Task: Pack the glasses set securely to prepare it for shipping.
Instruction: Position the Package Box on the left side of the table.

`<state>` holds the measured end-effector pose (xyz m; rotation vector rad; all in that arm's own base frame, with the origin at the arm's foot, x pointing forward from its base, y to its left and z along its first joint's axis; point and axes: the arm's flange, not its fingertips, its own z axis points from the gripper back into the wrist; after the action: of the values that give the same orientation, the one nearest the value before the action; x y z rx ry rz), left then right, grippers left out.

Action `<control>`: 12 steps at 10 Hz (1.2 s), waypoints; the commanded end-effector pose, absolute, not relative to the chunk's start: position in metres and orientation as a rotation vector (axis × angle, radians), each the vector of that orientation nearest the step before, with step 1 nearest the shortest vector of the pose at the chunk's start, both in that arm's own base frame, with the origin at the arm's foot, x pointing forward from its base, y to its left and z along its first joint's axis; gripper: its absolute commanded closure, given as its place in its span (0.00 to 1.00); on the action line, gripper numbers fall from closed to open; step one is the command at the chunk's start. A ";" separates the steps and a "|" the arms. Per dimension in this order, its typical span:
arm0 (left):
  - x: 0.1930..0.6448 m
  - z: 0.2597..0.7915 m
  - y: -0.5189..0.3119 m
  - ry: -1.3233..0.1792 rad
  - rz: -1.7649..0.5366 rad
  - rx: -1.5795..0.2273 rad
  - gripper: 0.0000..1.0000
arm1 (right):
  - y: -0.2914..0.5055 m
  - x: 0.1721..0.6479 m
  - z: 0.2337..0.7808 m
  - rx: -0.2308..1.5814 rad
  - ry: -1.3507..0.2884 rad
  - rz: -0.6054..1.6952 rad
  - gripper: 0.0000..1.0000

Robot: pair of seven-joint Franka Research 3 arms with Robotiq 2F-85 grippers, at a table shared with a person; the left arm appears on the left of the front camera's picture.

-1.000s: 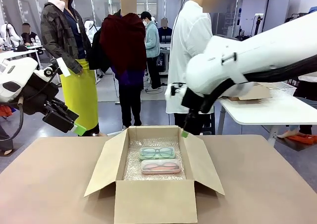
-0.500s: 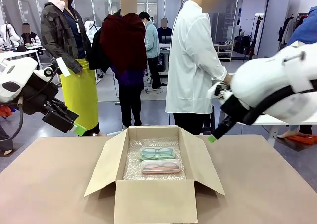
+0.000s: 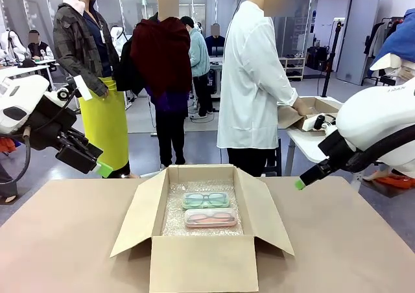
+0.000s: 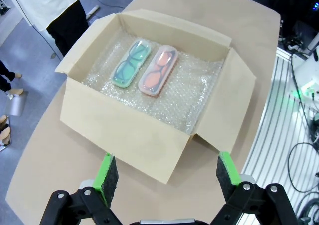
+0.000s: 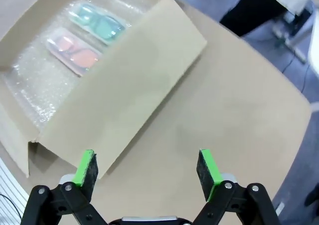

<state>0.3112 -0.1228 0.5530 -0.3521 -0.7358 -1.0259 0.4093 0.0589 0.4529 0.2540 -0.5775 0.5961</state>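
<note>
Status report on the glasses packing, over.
Left gripper, right gripper: jaws open, empty. Mint case, pink case side by side on bubble wrap in open box. Nothing blocking.

Worktop (image 3: pixel 65 241): one, plain tan-brown matte surface, showing bare on both sides of the box and in front of it.
Cardboard box (image 3: pixel 204 264): one, brown, standing directly on the worktop, top open, its two side flaps splayed outward above the surface.
</note>
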 end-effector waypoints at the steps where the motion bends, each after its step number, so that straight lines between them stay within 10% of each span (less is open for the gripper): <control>1: 0.311 0.553 -0.121 -0.739 -1.035 -0.371 0.00 | 0.066 0.406 0.457 0.249 -0.594 0.647 0.00; 6: 0.344 0.560 -0.071 -0.769 -0.754 -0.440 0.00 | 0.066 0.406 0.457 0.249 -0.594 0.647 0.00; 12: 0.403 0.437 0.009 -0.629 -0.447 -0.765 0.00 | 0.066 0.406 0.457 0.249 -0.594 0.647 0.00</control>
<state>0.3883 0.0149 0.4571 -0.7011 -0.6373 -0.4442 0.4084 0.0645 0.4585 0.2470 -0.5848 0.6492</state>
